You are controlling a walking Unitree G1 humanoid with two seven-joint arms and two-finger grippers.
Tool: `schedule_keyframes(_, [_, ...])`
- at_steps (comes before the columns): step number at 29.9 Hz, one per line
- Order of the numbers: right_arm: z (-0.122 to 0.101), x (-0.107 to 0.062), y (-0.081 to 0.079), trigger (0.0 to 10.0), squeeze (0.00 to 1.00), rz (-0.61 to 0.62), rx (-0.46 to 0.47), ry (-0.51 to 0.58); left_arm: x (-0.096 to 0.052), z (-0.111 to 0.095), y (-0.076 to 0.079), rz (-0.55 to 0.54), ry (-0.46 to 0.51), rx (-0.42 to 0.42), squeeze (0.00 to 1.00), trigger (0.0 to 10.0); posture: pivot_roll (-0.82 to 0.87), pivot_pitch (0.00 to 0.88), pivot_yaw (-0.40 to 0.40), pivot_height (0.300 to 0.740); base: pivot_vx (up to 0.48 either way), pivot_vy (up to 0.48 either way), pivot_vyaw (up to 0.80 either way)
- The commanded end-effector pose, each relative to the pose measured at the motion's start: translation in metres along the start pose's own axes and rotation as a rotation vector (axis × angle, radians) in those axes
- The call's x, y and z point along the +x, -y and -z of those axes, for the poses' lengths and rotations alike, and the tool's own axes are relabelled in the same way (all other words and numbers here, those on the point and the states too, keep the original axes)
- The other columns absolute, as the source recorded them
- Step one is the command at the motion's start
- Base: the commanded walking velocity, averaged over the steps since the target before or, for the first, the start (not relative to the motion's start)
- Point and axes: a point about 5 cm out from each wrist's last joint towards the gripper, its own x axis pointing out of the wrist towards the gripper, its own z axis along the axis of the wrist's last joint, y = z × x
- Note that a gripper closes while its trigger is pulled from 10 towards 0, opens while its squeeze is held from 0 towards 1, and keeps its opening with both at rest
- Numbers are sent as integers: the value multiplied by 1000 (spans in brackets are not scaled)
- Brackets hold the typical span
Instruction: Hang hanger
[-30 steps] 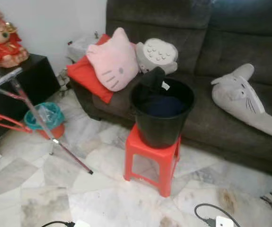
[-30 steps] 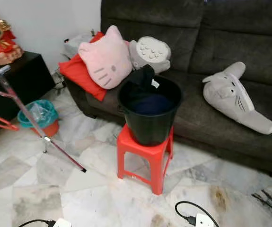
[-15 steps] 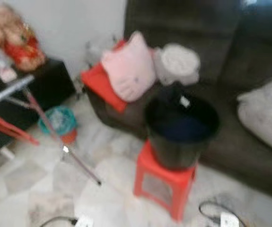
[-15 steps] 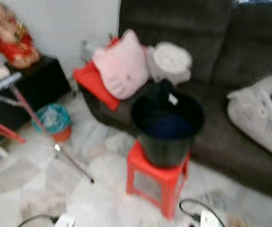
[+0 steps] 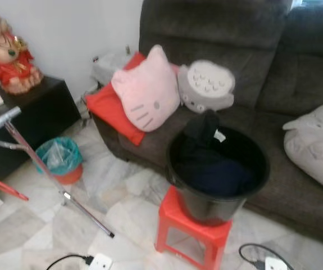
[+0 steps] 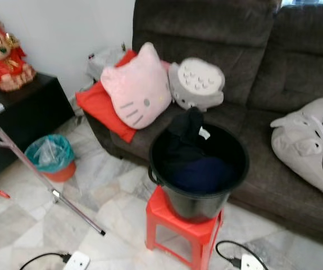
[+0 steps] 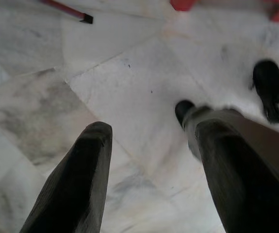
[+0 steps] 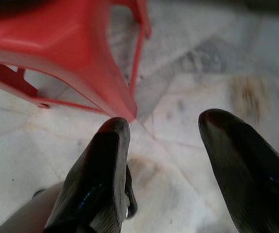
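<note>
A black bucket [image 5: 209, 206] stands on a red plastic stool [image 5: 190, 229] in front of a dark sofa [image 5: 234, 45]. Dark clothes [image 5: 206, 160] with a white tag fill the bucket and poke up over its far rim. At the left stands a drying rack [image 5: 37, 163] with a silver pole and red legs. My left gripper [image 7: 149, 170] hangs open over the marble floor with nothing between its fingers. My right gripper [image 8: 163, 160] is open too, low down beside a leg of the red stool [image 8: 81, 53].
A pink cat cushion [image 5: 145, 90], a red pillow and a grey plush [image 5: 206, 87] lie on the sofa. A teal-lined bin [image 5: 60, 160] sits by a black cabinet [image 5: 32, 118] with a figurine [image 5: 4, 53]. The white boxes [image 5: 96, 262] and cables low in view are parts of my own arms.
The whole picture has shifted and blurred in between, so the camera has moved; the bucket now sits nearer and further right. Nothing in the scene itself has moved.
</note>
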Motion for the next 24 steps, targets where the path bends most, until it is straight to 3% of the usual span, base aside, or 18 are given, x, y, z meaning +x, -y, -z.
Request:
schedule_keyframes(1, [0, 0, -8, 10000, 0, -13, -2, 23, -4, 21, 0, -4, -62, -15, 0, 10000, -86, 15, 57, 740, 0, 0, 0])
schedule_keyframes(3, [-13, 1, -12, 10000, 0, -31, 4, 111, -4, 20, -1, -4, -61, -16, 0, 10000, -102, 16, 57, 740, 0, 0, 0])
schedule_keyframes(5, [-14, 0, -12, 10000, 0, -35, 1, 129, -4, 20, 0, -3, -62, -15, 0, 10000, -104, 15, 57, 740, 0, 0, 0])
schedule_keyframes(15, [-25, -14, 0, 10000, 0, -32, -16, 379, -4, 20, 0, -2, -63, -6, 0, 10000, -129, 6, 53, 740, 0, 0, 0])
schedule_keyframes(19, [-35, -32, -6, 10000, 0, -29, -38, 544, -4, 19, -1, -3, -67, 25, 0, 10000, -143, 0, 54, 740, 0, 0, 0])
schedule_keyframes(24, [-48, -51, -16, 10000, 0, -37, -73, 658, -4, 20, -2, -7, -70, 26, 0, 10000, -145, 0, 55, 740, 0, 0, 0])
